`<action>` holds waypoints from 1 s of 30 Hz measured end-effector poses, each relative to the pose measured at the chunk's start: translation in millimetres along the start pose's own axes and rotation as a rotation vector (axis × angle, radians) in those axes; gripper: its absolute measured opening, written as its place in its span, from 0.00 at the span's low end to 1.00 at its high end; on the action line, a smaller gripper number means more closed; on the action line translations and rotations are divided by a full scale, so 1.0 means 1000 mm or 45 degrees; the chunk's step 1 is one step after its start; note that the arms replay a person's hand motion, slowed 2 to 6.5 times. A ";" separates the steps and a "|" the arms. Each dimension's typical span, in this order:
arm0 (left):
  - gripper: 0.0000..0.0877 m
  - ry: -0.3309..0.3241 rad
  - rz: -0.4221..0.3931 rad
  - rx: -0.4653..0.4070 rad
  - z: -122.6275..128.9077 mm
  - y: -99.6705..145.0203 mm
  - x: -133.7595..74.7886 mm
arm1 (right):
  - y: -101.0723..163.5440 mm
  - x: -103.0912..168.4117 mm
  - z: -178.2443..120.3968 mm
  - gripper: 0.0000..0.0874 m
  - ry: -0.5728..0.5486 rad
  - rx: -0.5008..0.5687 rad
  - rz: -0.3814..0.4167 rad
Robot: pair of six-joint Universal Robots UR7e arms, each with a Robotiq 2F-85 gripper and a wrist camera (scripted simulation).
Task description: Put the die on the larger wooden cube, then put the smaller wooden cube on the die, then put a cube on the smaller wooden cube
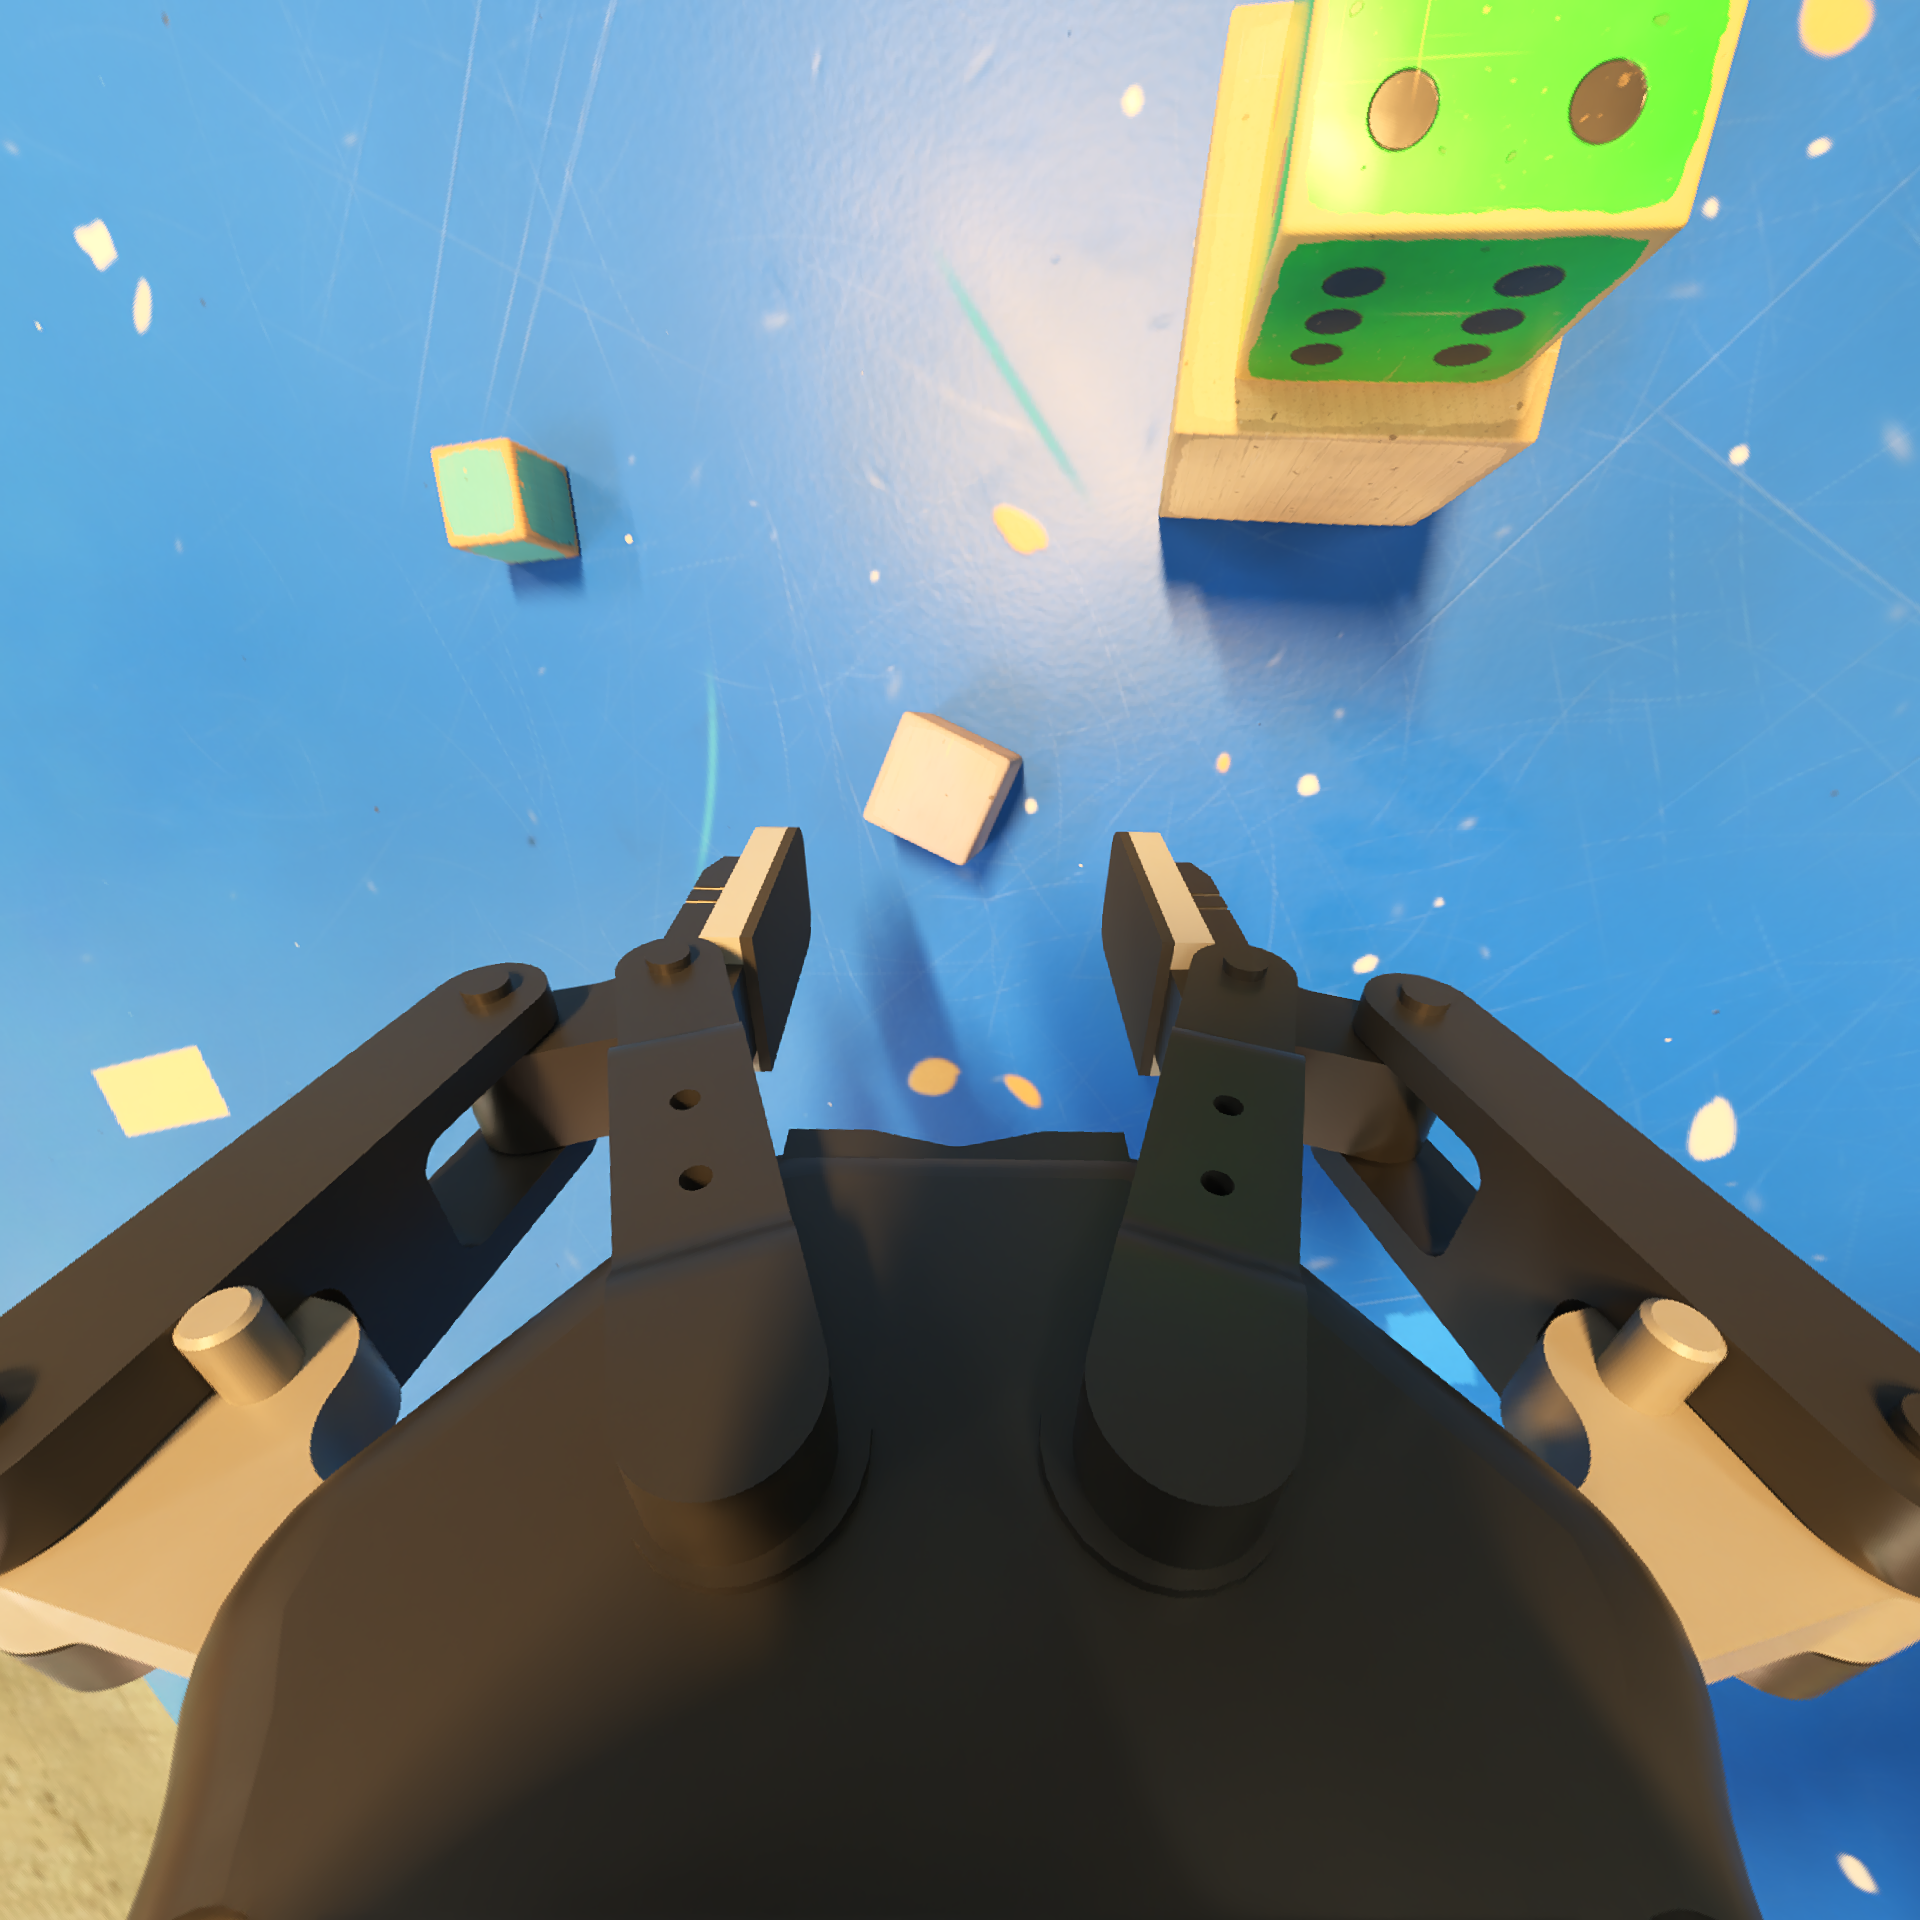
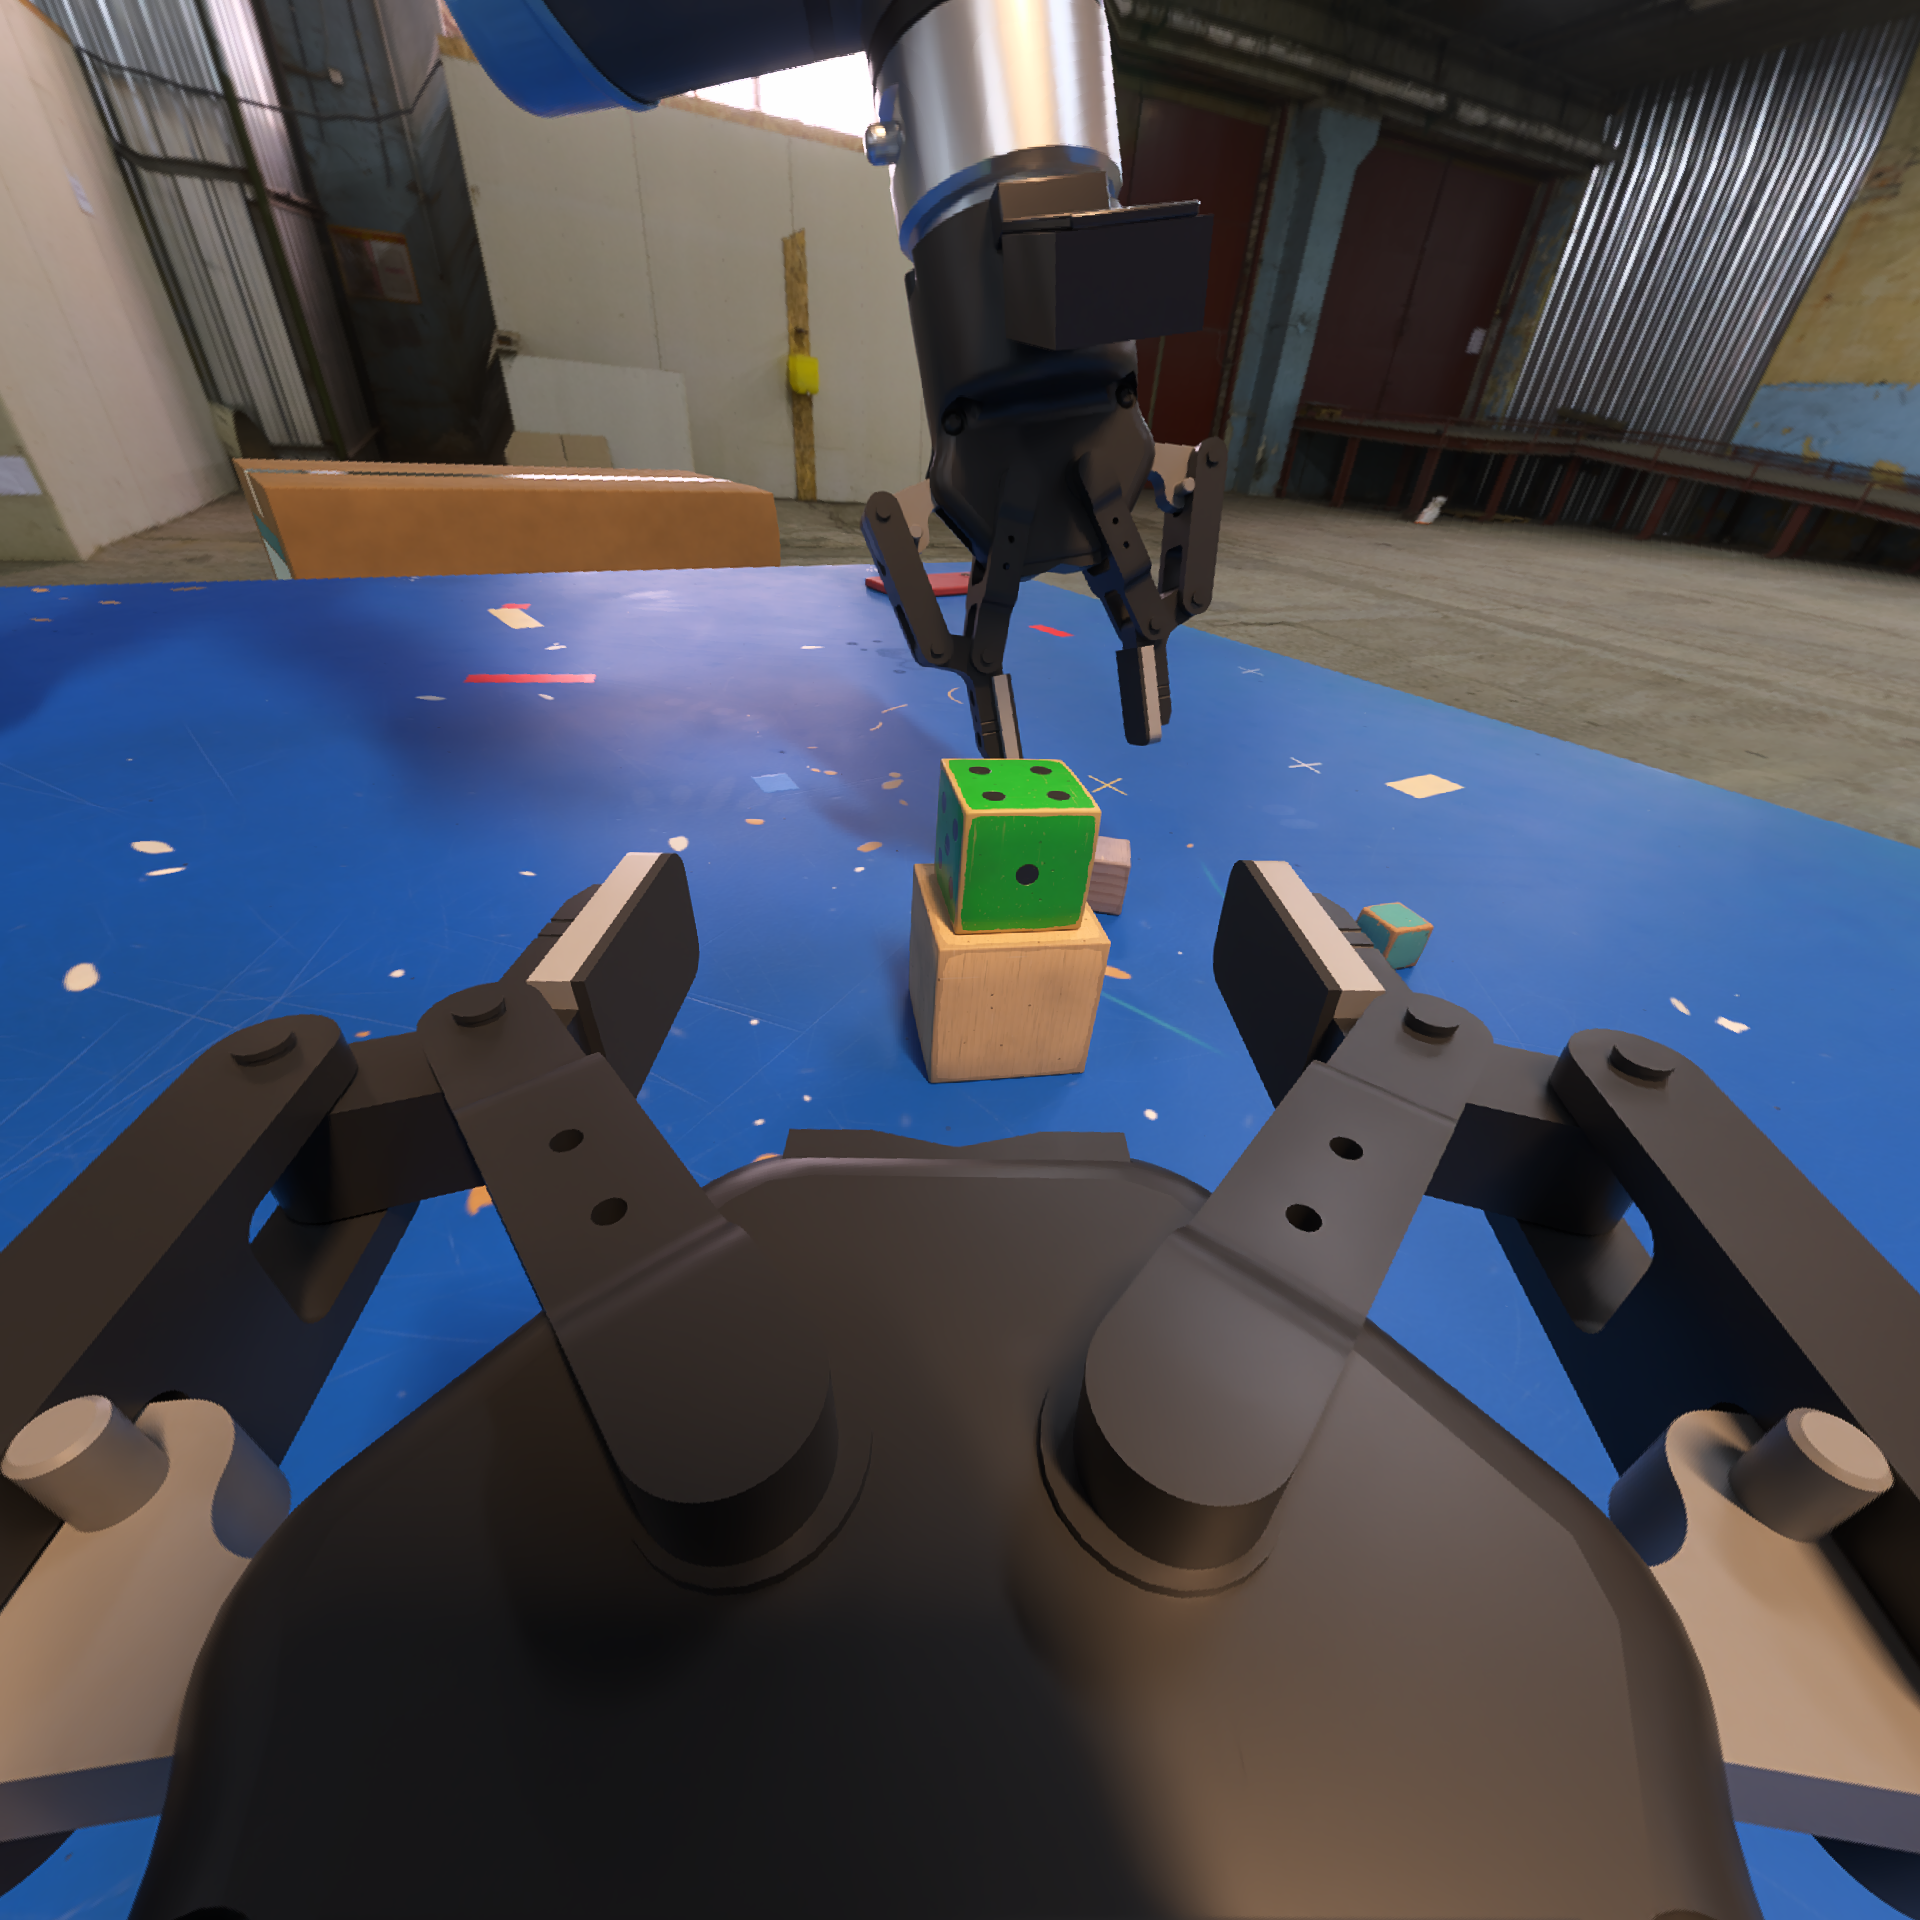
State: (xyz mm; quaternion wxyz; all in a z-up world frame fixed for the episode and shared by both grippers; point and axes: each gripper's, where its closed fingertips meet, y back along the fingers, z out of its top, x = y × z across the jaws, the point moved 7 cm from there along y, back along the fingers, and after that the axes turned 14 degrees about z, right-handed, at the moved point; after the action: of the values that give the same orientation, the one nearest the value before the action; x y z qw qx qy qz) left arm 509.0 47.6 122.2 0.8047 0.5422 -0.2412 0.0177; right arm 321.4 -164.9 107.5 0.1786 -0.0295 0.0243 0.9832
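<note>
Indoors, a scuffed blue tabletop point(image 2: 312, 831) stood in a warehouse hall. Mid-table, the green die point(image 2: 1016, 847) sat atop the larger wooden cube point(image 2: 1006, 1003). Both the left gripper point(image 1: 956, 935) and the right gripper point(image 2: 956, 935) were spread, empty.

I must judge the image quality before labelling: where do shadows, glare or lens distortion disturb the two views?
Left wrist view: warm glare washes out the top of the green die, the larger wooden cube casts a dark shadow on the blue table, and the wide lens makes the stack lean. Right wrist view: even light, a soft shadow near the left gripper, and the background walls bend at the edges.
</note>
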 end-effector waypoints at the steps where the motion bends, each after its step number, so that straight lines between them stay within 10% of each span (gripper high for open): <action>1: 0.58 -0.012 -0.001 -0.016 0.000 -0.001 0.001 | 0.000 0.000 0.000 0.98 0.001 0.000 0.000; 30: 0.48 -0.438 -0.195 -0.114 0.005 -0.043 0.009 | 0.002 -0.001 0.001 0.98 -0.017 -0.020 -0.002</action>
State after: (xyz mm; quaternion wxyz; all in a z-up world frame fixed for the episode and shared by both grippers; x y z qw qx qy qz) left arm 527.4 22.9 89.8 0.7740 0.5177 -0.3337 -0.1471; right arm 322.0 -166.7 108.2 0.1792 -0.0243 0.0152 0.9834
